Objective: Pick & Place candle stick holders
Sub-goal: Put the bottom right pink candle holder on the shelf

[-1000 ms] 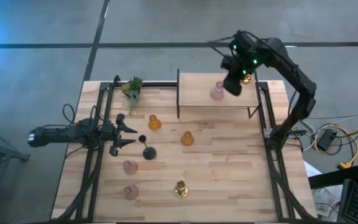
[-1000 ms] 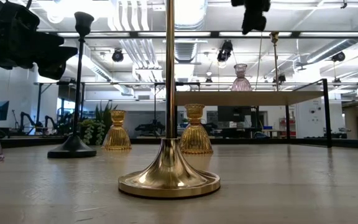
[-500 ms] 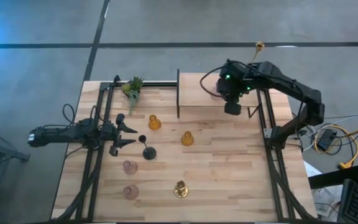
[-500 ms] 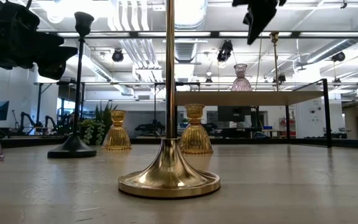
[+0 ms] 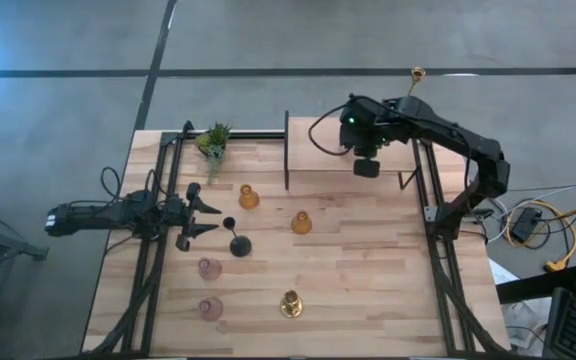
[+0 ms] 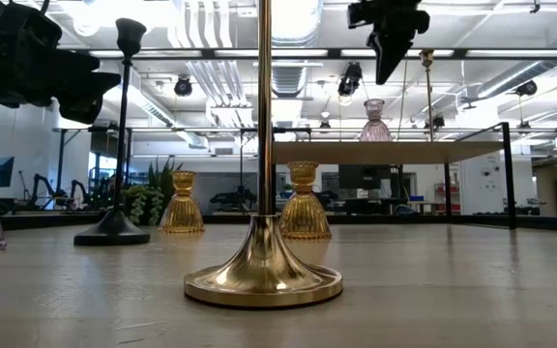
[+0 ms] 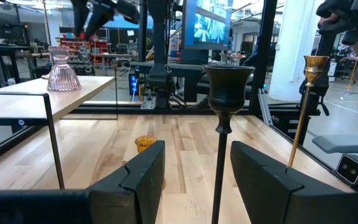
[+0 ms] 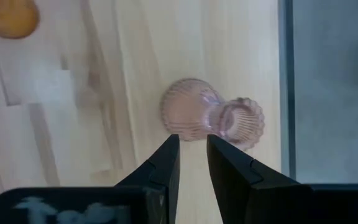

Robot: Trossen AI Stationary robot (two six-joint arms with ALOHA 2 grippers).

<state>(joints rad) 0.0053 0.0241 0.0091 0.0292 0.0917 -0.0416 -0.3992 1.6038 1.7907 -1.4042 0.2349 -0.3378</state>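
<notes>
My right gripper (image 5: 366, 166) hangs above the raised wooden shelf (image 5: 318, 150), fingers pointing down with a narrow gap and nothing between them. Just past its fingertips, a pink glass candle stick holder (image 8: 211, 118) stands on the shelf (image 6: 374, 121). The arm hides this holder in the high view. A tall thin gold holder (image 6: 426, 60) stands at the shelf's far right. My left gripper (image 5: 205, 212) waits open and level at the table's left, and the black stemmed holder (image 7: 227, 87) stands just ahead of its fingers.
On the tabletop stand two amber holders (image 5: 248, 197) (image 5: 301, 222), two pink ones (image 5: 209, 267) (image 5: 210, 308) and a second tall gold one (image 5: 290, 303) near the front edge. A small green plant (image 5: 213, 140) stands at the far left. Black frame rails run along both sides.
My right gripper has moved down above the pink holder. It has also rolled at the wrist. The holders have stayed where they were.
</notes>
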